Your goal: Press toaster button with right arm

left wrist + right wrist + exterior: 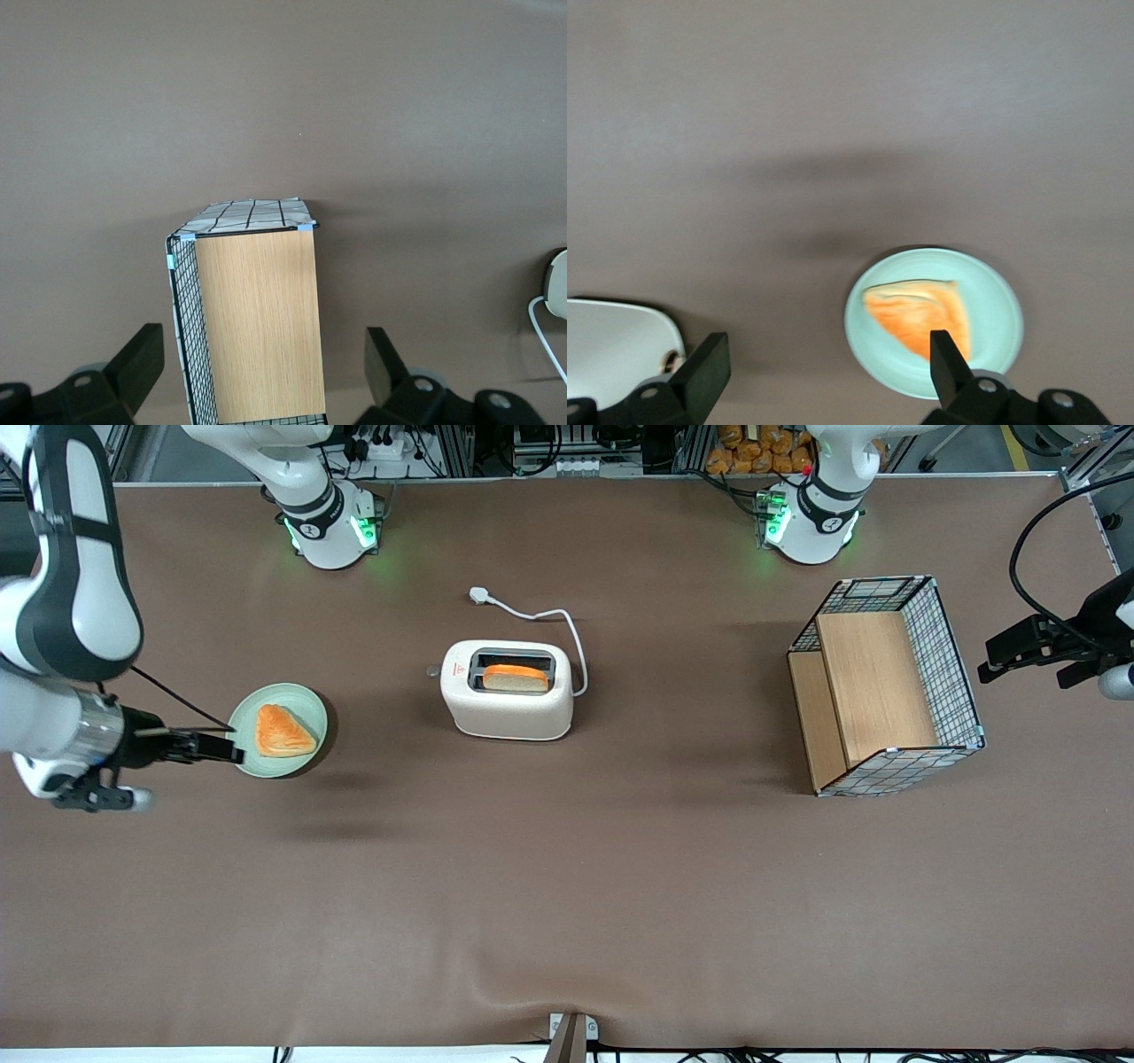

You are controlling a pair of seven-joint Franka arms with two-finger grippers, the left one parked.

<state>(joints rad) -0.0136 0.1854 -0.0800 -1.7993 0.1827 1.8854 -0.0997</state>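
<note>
At the working arm's end of the table our black two-finger gripper (232,749) hangs open and empty by the pale green plate (306,764); the cream-white rounded toaster (507,704) stands mid-table, well apart; we judge the approach just beginning; next we must reach its small grey button (433,671).
</note>
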